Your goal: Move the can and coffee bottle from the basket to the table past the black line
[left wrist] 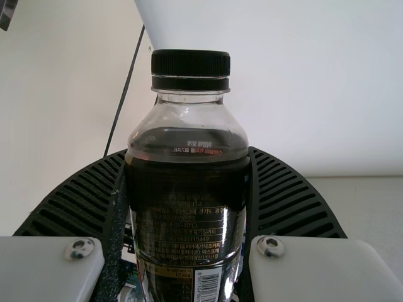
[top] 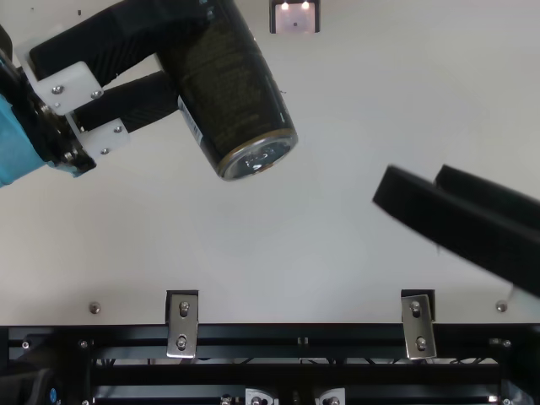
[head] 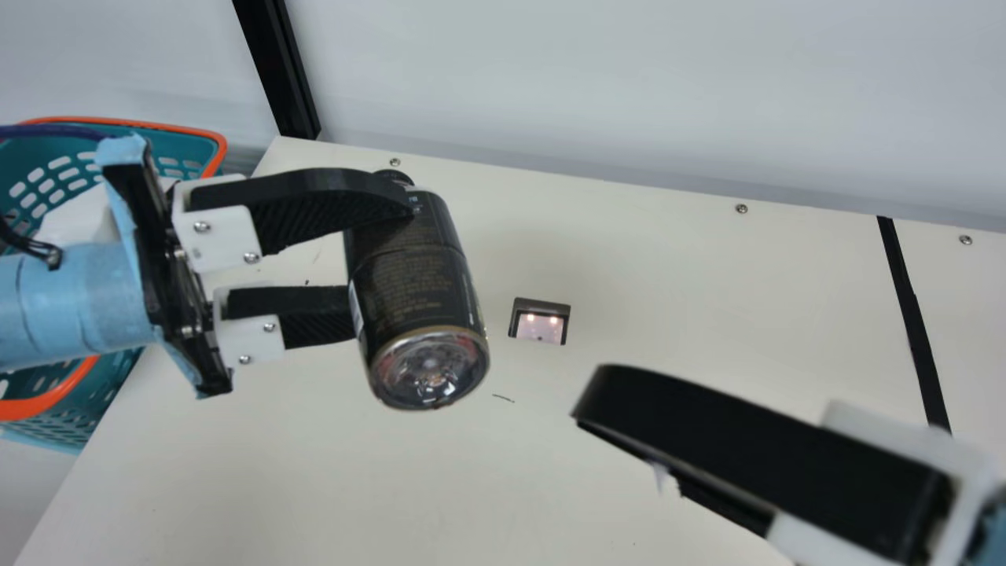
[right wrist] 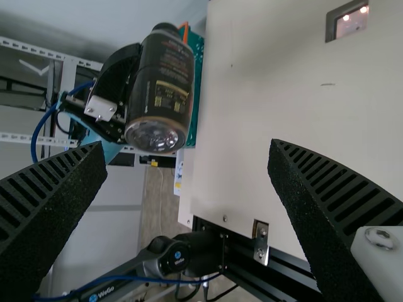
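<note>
The coffee bottle (head: 410,271) is pinched by the left pincer (head: 383,258) at the main view's centre-left; its barcode (left wrist: 206,286) is revealed in the left wrist view. The right pincer (top: 414,180) is held spread at the top view's right.

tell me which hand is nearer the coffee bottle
Left: the left hand grips the coffee bottle around its sides. The right hand is open, apart from it, to its right in the main view.
</note>
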You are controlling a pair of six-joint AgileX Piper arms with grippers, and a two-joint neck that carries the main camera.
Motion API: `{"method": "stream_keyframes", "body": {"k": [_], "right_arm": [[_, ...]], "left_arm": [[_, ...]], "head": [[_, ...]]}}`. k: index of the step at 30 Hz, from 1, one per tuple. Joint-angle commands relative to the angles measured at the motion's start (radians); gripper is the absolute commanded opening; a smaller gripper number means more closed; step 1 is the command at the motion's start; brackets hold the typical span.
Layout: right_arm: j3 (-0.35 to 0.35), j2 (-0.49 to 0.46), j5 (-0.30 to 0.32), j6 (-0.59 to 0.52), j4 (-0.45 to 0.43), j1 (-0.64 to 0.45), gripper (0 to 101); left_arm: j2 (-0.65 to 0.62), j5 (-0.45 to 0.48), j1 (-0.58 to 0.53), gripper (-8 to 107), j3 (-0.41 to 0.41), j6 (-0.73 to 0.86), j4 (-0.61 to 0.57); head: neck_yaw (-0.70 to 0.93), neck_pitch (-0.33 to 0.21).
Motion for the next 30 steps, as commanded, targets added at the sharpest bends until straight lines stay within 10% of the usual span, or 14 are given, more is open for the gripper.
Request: {"method": "stream_keyframes", "body": {"k": [1, 8, 21, 30], "right_arm": [[0.000, 0.000, 0.000, 0.000, 0.000, 0.000, 101], [0.005, 0.012, 0.000, -0.012, 0.031, -0.002, 101], [0.076, 0.188, -0.002, -0.159, 0.434, -0.010, 101], [0.085, 0.294, 0.000, -0.203, 0.545, 0.017, 101]], "left_arm": [[0.000, 0.000, 0.000, 10, 0.000, 0.000, 0.000], [0.000, 0.000, 0.000, 10, 0.000, 0.000, 0.000], [0.000, 0.000, 0.000, 10, 0.000, 0.000, 0.000], [0.000, 0.000, 0.000, 10, 0.000, 0.000, 0.000]], "head": [[0.000, -0.005], [0.000, -0.005], [0.000, -0.005], [0.000, -0.005]]}}
